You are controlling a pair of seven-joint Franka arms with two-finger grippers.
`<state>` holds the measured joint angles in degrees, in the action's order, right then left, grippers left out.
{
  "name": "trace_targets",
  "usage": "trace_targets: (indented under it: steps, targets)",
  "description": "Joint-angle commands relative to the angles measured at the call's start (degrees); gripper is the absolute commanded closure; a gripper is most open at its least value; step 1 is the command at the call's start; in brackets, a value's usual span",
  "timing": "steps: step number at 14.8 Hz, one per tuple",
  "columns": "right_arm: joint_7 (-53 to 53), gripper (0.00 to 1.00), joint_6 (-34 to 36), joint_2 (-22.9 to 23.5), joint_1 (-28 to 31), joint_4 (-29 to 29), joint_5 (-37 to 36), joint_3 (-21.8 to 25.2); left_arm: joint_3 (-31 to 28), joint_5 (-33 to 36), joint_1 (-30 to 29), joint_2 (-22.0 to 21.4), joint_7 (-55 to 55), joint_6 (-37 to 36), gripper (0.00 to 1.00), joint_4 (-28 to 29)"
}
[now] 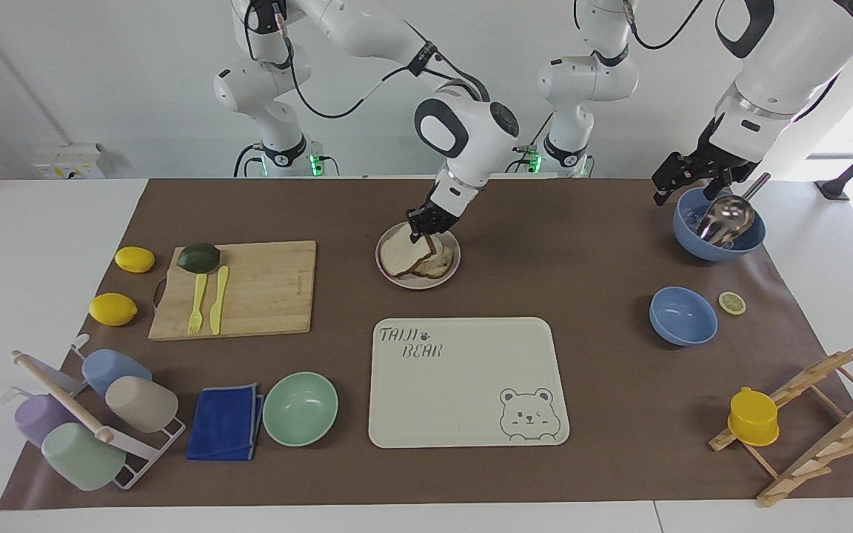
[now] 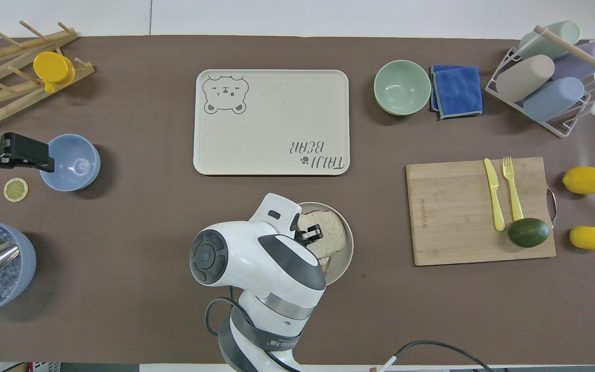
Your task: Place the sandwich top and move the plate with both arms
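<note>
The sandwich top (image 1: pixel 404 255), a plain white slice, lies on the egg toast on the round pale plate (image 1: pixel 391 238) near the robots, beside the cutting board. My right gripper (image 1: pixel 422 226) is low over the plate and shut on the slice's edge nearest the robots. The overhead view shows the slice (image 2: pixel 329 233), the plate's rim (image 2: pixel 348 249) and the gripper (image 2: pixel 310 235); the arm hides part of the plate. The egg is covered. My left gripper (image 1: pixel 674 185) waits open and empty above the small blue bowl; the overhead view shows it too (image 2: pixel 39 160).
The cream bear tray (image 1: pixel 467 381) lies farther from the robots than the plate. A wooden cutting board (image 1: pixel 238 289) with an avocado, knife and fork is toward the right arm's end. A mint bowl (image 1: pixel 300 409), blue cloth, cup rack, lemons, another blue bowl (image 1: pixel 683 316) and wooden rack stand around.
</note>
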<state>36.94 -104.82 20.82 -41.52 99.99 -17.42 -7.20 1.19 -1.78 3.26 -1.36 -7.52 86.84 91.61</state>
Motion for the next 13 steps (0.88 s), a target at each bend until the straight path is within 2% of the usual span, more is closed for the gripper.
trace_targets:
  steps: [1,2,3,5,8,11,13]
  targets:
    - [1.12,0.4,-3.28,0.1,1.27,0.38,3.53,-0.45,0.48,0.91,-0.63,-2.25,0.49,0.88,0.0,3.04]
    - [1.12,0.11,-3.38,0.01,1.27,0.29,3.7,-0.45,0.48,0.91,-0.63,-2.25,0.58,0.88,0.0,3.04]
    - [0.95,0.0,-3.38,-0.6,1.44,0.29,3.7,-0.45,0.48,0.91,-0.63,-2.25,0.66,0.88,0.0,3.04]
    - [0.33,0.0,-3.29,-3.49,3.8,-0.06,3.79,-0.45,0.48,0.91,-0.63,-2.33,0.84,0.79,0.0,3.04]
    - [-0.72,0.0,-2.59,-8.59,11.96,-0.06,3.88,-0.45,0.39,0.91,-0.63,-2.25,0.49,0.79,0.0,3.04]
    - [-3.35,0.0,-1.45,-12.28,21.71,0.03,8.96,-0.45,0.48,0.91,-0.54,-2.33,0.23,1.31,0.0,3.13]
    - [-9.83,0.0,0.57,-13.61,27.26,0.03,13.09,-0.36,0.91,0.56,0.25,-2.94,0.14,2.89,0.0,5.32]
